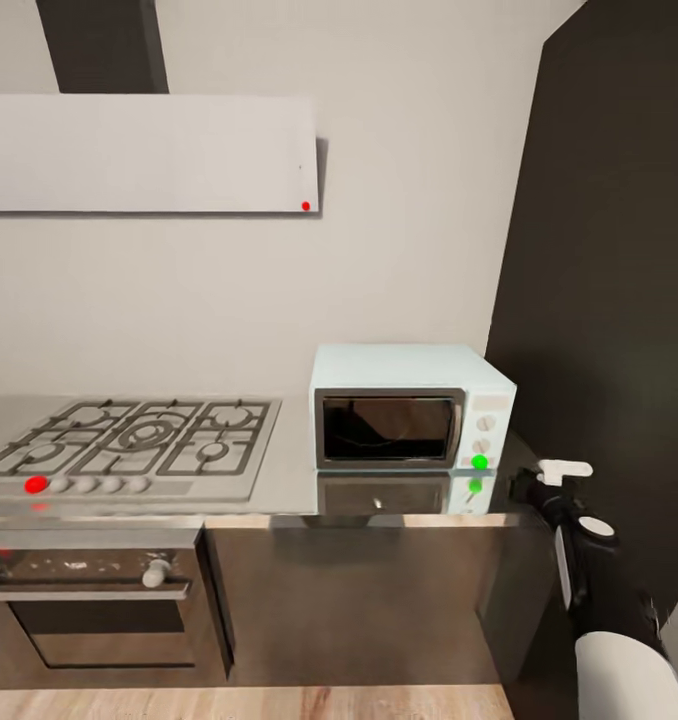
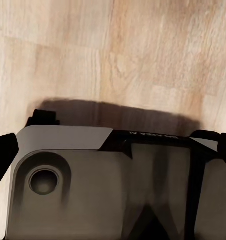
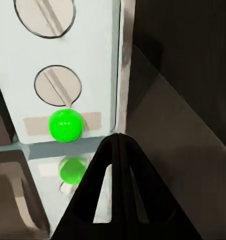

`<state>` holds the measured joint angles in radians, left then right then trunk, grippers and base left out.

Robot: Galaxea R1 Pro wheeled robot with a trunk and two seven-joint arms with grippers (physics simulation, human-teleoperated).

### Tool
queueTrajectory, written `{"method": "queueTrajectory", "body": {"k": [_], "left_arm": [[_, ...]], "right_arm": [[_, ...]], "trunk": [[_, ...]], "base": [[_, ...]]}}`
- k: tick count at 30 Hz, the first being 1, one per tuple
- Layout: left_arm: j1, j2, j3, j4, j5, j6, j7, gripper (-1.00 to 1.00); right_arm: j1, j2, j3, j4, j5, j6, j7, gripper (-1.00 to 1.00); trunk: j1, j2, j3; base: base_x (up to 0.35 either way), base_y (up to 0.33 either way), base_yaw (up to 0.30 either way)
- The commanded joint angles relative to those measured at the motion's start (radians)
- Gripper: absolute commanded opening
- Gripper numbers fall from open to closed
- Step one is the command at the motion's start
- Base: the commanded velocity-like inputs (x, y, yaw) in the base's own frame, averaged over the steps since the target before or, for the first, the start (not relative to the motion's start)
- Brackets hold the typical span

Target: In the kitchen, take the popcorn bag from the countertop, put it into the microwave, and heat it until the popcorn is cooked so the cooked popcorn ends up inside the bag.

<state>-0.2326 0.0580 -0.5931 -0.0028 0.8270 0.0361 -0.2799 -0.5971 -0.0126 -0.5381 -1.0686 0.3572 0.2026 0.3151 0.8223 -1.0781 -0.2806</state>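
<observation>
Microwave [image 1: 411,407]: small box, pale mint-blue smooth casing, grey-framed dark glass door, closed. Stands on the desk against the white wall. Control panel on the side of the door nearest the dark tall panel [image 1: 609,300]: two round cream knobs [image 3: 57,86] with slotted bars, and below them a glowing green indicator light [image 1: 479,461]. What lies behind the glass cannot be made out.

Desk [image 1: 289,480]: smooth grey steel worktop, glossy enough to mirror the microwave's front and the green light. Dark brown flat cabinet fronts [image 1: 349,600] below.

Right gripper [image 3: 120,150]: black, wedge-shaped fingers. In the right wrist view the two fingers meet at their tips, jaws together, holding nothing. The tips sit just beside the microwave's green light, at the lower corner of the control panel; contact cannot be confirmed. In the head view the right arm, black with white segments, stands just beside the microwave's panel-side corner.

Left gripper: jaws' state cannot be told. The left wrist view gives a grey and black moulded robot part [image 2: 113,185] over a pale wood-plank floor [image 2: 118,50].

Gas hob [image 1: 139,445]: steel plate with grey grates, a row of knobs and one red light, beside the microwave on its door-hinge side.

Oven [image 1: 89,600]: black front with steel handle, under the hob.

Extractor hood [image 1: 144,152]: flat pale panel with a red dot, on the wall above the hob.
</observation>
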Motion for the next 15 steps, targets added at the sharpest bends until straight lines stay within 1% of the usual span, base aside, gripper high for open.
{"method": "queueTrajectory", "body": {"k": [1, 2, 3, 4, 6, 8, 10, 12, 13, 15], "left_arm": [[-0.001, 0.000, -0.007, 0.000, 0.011, 0.004, -0.004, 1.00], [-0.001, 0.000, -0.007, 0.000, 0.011, 0.004, -0.004, 1.00], [-0.001, 0.000, -0.007, 0.000, 0.011, 0.004, -0.004, 1.00], [-0.001, 0.000, -0.007, 0.000, 0.011, 0.004, -0.003, 1.00], [-0.001, 0.000, -0.006, 0.000, 0.011, 0.004, -0.003, 1.00], [-0.001, -0.001, -0.006, 0.000, 0.011, 0.004, -0.002, 1.00], [-0.001, 0.000, -0.006, 0.000, 0.011, 0.004, -0.003, 1.00], [-0.001, 0.000, -0.006, 0.000, 0.011, 0.004, -0.003, 1.00], [-0.001, 0.000, -0.006, 0.000, 0.011, 0.004, -0.003, 1.00], [-0.001, 0.000, -0.006, 0.000, 0.011, 0.004, -0.003, 1.00]], "right_arm": [[-0.001, 0.002, -0.002, -0.050, 0.009, 0.059, 0.009, -1.00], [0.000, 0.002, -0.001, -0.099, 0.009, 0.110, 0.011, -1.00], [-0.001, 0.003, -0.001, -0.131, 0.009, 0.142, 0.012, -1.00], [0.000, 0.003, 0.000, -0.188, 0.009, 0.208, 0.014, -1.00], [0.000, 0.008, 0.001, -0.242, 0.009, 0.289, 0.018, -1.00], [0.000, 0.012, 0.002, -0.282, 0.016, 0.346, 0.019, -1.00], [0.000, 0.014, 0.017, -0.310, 0.022, 0.383, 0.019, -1.00], [0.000, 0.015, 0.062, -0.322, 0.026, 0.424, 0.019, -1.00], [0.000, 0.016, 0.074, -0.324, 0.027, 0.437, 0.019, -1.00], [0.000, 0.021, 0.084, -0.325, 0.026, 0.447, 0.019, -1.00]], "trunk": [[-0.001, -0.001, -0.001], [-0.001, -0.001, -0.001], [-0.001, -0.001, -0.001], [-0.001, -0.001, -0.001], [-0.001, -0.001, -0.001], [-0.001, -0.001, -0.001], [-0.001, -0.001, -0.001], [-0.001, -0.001, -0.001], [-0.001, -0.001, -0.001], [-0.001, -0.001, -0.001]], "base": [[-0.327, 0.000, 0.000], [-0.332, 0.000, 0.000], [-0.334, 0.000, 0.000], [-0.339, 0.000, 0.000], [-0.342, 0.000, 0.000], [-0.344, 0.000, 0.000], [-0.344, 0.000, 0.000], [-0.345, 0.000, 0.000], [-0.345, 0.000, 0.000], [-0.345, 0.000, 0.000]]}}
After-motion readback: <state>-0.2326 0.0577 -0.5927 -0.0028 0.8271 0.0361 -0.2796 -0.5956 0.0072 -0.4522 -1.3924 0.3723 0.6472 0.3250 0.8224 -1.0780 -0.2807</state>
